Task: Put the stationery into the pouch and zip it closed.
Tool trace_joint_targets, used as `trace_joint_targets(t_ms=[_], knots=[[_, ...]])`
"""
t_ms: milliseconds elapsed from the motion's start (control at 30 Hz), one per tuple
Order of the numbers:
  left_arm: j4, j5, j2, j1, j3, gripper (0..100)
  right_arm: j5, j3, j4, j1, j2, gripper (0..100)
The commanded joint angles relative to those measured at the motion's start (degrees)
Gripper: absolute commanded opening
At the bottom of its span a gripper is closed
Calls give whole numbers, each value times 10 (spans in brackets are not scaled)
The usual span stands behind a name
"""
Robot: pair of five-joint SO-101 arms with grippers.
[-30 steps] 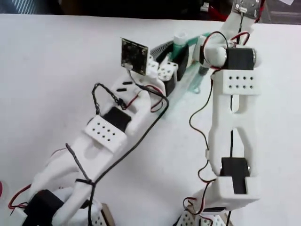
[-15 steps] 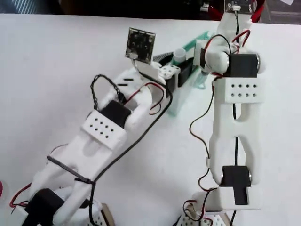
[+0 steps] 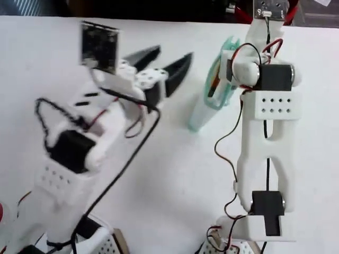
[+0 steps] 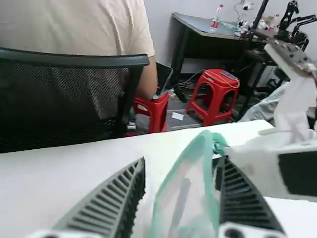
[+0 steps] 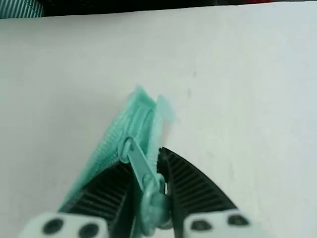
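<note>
A teal see-through pouch [image 3: 207, 100] lies tilted on the white table [image 3: 159, 174], its far end lifted. My right gripper [image 5: 146, 163] is shut on the pouch's zipper pull [image 5: 144, 174], at the end of the zip [image 5: 130, 130]. In the high view the right gripper [image 3: 229, 57] sits at the pouch's far end. My left gripper [image 3: 174, 53] hangs open and empty to the left of the pouch, apart from it. Seen from the left wrist, the pouch [image 4: 184, 198] stands beyond the open black fingers [image 4: 116, 198], with a faint long shape showing inside it.
The right arm [image 3: 267, 132] stretches along the table's right side and the left arm [image 3: 79, 153] along its left. A small red thing [image 3: 1, 212] pokes in at the left edge. Beyond the table's far edge stand an office chair [image 4: 64, 94] and red stools [image 4: 214, 94].
My left gripper has drawn back from the pouch toward the left, risen, and opened wide. The white-capped item that was at the pouch mouth has gone from sight. The pouch mouth now stands more upright.
</note>
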State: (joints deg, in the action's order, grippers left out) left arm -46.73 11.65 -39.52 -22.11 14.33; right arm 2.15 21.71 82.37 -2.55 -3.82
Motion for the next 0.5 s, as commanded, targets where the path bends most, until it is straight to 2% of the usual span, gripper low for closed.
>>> trace_joint_targets(t_ms=[0, 100, 200, 367, 467], knots=[[-39, -10, -27, 24, 16, 234, -4, 4, 15, -7, -19, 22], [-26, -11, -31, -14, 119, 234, 4, 11, 15, -8, -21, 22], [19, -8, -36, -51, 207, 234, 55, 45, 15, -7, -23, 22], [166, -7, -74, -130, 333, 229, 93, 74, 16, -4, -21, 22], [216, -11, -124, -156, 387, 229, 110, 71, 16, -2, -8, 22]])
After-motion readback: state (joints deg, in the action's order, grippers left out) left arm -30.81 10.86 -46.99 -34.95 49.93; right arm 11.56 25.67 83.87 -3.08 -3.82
